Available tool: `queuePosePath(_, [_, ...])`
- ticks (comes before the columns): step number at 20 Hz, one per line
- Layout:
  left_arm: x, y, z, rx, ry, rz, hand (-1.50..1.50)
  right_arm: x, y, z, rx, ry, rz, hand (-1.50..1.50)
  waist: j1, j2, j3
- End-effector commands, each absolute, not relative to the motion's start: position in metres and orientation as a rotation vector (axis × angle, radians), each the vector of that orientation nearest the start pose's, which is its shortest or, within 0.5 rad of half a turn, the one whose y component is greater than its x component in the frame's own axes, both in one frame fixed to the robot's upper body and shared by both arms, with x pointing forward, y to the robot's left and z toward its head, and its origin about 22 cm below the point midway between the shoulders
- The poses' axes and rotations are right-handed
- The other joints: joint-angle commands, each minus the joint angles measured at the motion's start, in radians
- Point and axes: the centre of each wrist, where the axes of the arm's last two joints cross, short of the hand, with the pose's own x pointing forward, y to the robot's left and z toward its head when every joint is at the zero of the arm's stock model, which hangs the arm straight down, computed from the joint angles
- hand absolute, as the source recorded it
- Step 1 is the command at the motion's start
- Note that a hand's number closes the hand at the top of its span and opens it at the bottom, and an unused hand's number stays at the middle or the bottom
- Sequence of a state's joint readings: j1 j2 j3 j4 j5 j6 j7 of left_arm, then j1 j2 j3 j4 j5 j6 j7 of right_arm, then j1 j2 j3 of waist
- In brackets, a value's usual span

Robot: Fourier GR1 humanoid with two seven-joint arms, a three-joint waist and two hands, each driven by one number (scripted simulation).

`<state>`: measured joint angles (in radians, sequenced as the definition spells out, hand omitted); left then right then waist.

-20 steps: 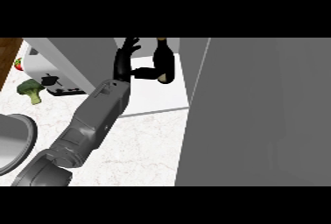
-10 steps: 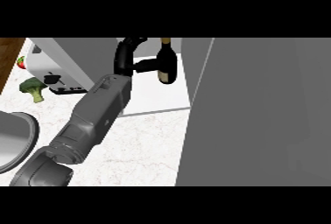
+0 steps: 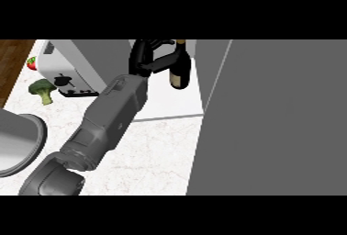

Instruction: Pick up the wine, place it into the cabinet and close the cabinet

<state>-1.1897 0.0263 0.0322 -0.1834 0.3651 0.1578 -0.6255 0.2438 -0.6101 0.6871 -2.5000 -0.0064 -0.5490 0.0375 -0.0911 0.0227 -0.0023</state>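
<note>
The left hand (image 3: 150,54) is open beside the wine (image 3: 177,71), which is just at its right, long axis running up and down the view, seen against the white floor of the cabinet (image 3: 169,104), beside the open door (image 3: 271,114).

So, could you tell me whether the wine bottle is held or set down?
The left hand is open beside the wine bottle. Whether the bottle's base rests on anything, I cannot tell.
</note>
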Motion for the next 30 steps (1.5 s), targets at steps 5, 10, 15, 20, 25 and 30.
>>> queuePosePath(5, [0.443,0.087,0.069,-0.258,-1.821,-0.018,-1.50,0.071,-0.195,0.184,0.248,-1.957,0.163,-1.50,0.041,-0.013,0.002])
queuePosePath(10, [0.443,0.087,0.071,-0.287,-1.827,-0.018,-1.50,0.058,-0.196,0.193,0.232,-1.939,0.146,-1.50,0.044,-0.023,0.001])
queuePosePath(15, [0.434,0.095,0.051,-0.369,-1.808,-0.010,-1.50,0.059,-0.199,0.191,0.213,-1.945,0.161,-1.50,0.055,-0.039,0.002])
queuePosePath(20, [0.424,0.101,0.036,-0.477,-1.780,-0.016,-1.50,0.066,-0.198,0.180,0.170,-1.925,0.132,-1.50,0.079,-0.040,0.002])
queuePosePath(25, [0.405,0.105,0.012,-0.521,-1.746,0.008,-1.50,0.065,-0.199,0.180,0.170,-1.924,0.164,-1.50,0.077,-0.044,0.002])
queuePosePath(30, [0.387,0.104,0.004,-0.540,-1.709,0.031,-1.50,0.067,-0.200,0.185,0.167,-1.928,0.134,-1.50,0.104,-0.044,0.001])
